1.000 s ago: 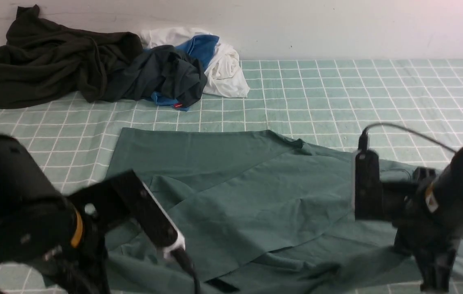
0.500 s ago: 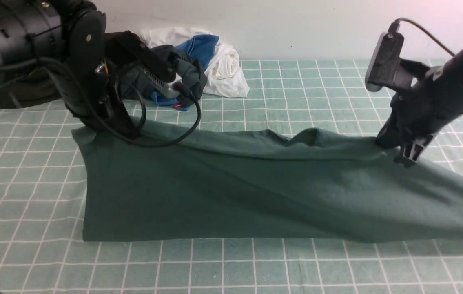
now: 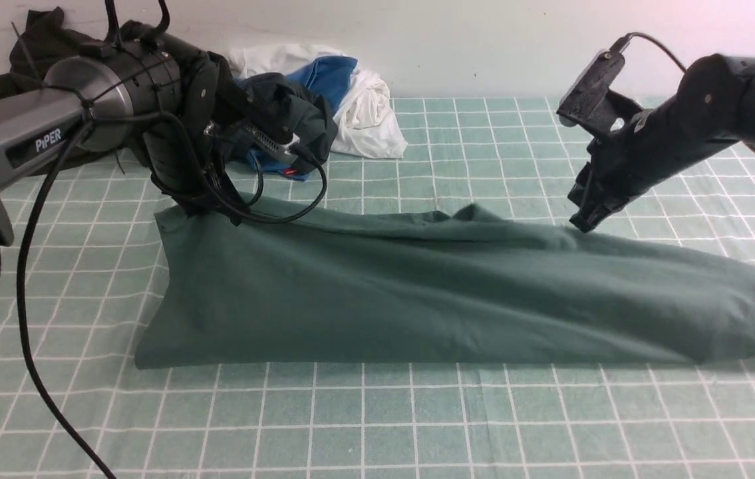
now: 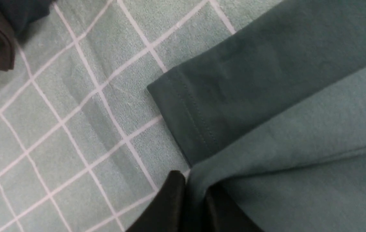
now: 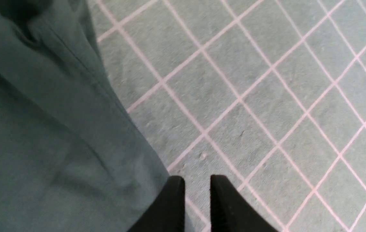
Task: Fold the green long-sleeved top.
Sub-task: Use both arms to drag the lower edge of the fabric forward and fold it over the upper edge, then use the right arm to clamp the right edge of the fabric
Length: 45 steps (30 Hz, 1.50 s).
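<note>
Now left fingers (image 4: 167,207) pinch green top (image 4: 282,112); right fingers (image 5: 170,206) parted.

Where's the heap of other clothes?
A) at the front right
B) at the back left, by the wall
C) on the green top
B: the heap lies at the back left against the wall, beyond the top.
</note>
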Each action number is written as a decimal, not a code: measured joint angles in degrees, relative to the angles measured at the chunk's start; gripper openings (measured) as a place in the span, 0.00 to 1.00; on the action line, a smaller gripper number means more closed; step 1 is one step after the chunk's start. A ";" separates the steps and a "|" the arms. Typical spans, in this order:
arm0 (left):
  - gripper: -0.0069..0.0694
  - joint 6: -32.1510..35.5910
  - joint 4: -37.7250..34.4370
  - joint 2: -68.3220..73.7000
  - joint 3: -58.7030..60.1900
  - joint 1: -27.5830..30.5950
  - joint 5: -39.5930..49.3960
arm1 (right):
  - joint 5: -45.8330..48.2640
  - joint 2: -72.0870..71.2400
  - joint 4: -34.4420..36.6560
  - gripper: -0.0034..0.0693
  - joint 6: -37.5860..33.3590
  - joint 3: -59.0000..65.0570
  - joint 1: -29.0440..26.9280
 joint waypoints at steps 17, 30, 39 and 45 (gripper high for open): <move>0.61 -9.39 -0.41 -1.31 -0.71 0.83 3.72 | 3.33 4.68 8.90 0.58 16.71 -0.36 9.87; 0.36 -9.19 -1.71 -10.75 -0.75 -1.70 13.44 | -10.38 11.78 9.08 0.58 30.95 -9.17 2.13; 0.10 -2.98 -12.06 -12.19 4.88 -4.80 18.92 | 27.98 4.76 0.25 0.58 31.30 -24.36 -3.79; 0.09 -2.16 -14.61 -12.27 16.81 -5.26 14.60 | 35.21 -0.28 -4.70 0.58 31.86 -23.10 -4.00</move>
